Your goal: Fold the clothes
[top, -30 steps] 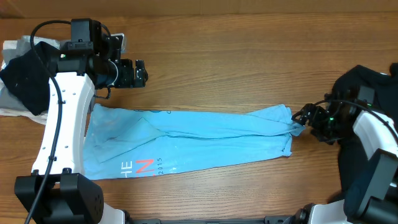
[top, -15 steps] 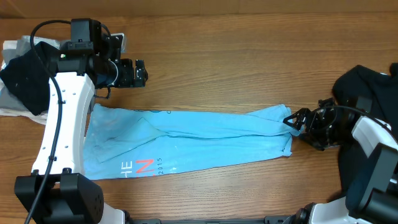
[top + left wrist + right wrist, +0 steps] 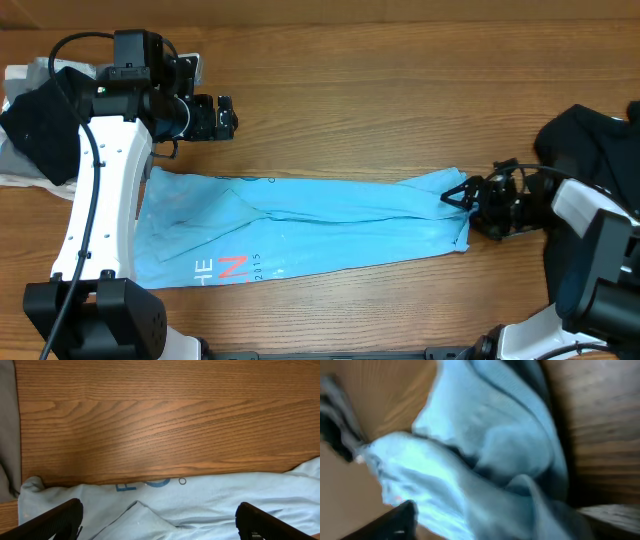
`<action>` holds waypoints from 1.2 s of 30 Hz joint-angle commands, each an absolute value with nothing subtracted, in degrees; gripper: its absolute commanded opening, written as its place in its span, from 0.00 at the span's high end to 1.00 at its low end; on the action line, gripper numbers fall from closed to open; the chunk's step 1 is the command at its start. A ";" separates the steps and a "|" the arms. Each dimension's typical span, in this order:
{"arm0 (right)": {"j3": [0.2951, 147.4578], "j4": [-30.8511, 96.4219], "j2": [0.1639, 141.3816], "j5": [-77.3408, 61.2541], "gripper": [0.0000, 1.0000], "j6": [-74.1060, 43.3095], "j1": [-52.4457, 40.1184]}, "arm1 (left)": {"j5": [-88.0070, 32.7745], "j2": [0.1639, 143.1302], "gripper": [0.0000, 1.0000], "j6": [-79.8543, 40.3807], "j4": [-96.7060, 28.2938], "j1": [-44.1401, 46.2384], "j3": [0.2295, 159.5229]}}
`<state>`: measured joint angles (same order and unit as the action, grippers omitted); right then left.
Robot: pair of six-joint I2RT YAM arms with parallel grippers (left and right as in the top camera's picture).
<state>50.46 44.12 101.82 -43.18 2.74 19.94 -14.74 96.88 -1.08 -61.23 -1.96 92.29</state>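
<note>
Since a second ago the right gripper (image 3: 458, 194) has slid left, off the bare wood and onto the right end of the light blue short-sleeved cotton T-shirt (image 3: 300, 225); the left arm and the shirt itself look unchanged. The shirt lies flat and long, left to right along the front half of the brown wood-grain table (image 3: 400, 80), with coral-red and white lettering (image 3: 225, 267) showing near its lower left corner. The right claw sits at the bunched right edge. In the blurred right wrist view, rumpled blue cloth fills the space between its two dark fingers, which stand apart at the bottom corners. Whether the pads actually press the fabric, I cannot tell. The left gripper (image 3: 232, 118) hangs over bare wood just beyond the shirt's far edge, towards its left end. Its jaws are spread wide and hold nothing; the left wrist view shows the shirt's edge with a bit of blue print (image 3: 150, 484) just below them. A crumpled large black garment (image 3: 590, 145) lies at the right edge of the table, close behind the right arm and partly covered by it. At the far left a dark cloth (image 3: 40, 125) sits on a pale grey-white cloth (image 3: 15, 80), right next to the shirt and beside the left arm's forearm.
</note>
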 commanded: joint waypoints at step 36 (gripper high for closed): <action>58.65 49.89 90.50 2.11 0.96 -20.62 3.46 | -14.44 97.41 0.00 0.03 -61.21 -1.83 91.92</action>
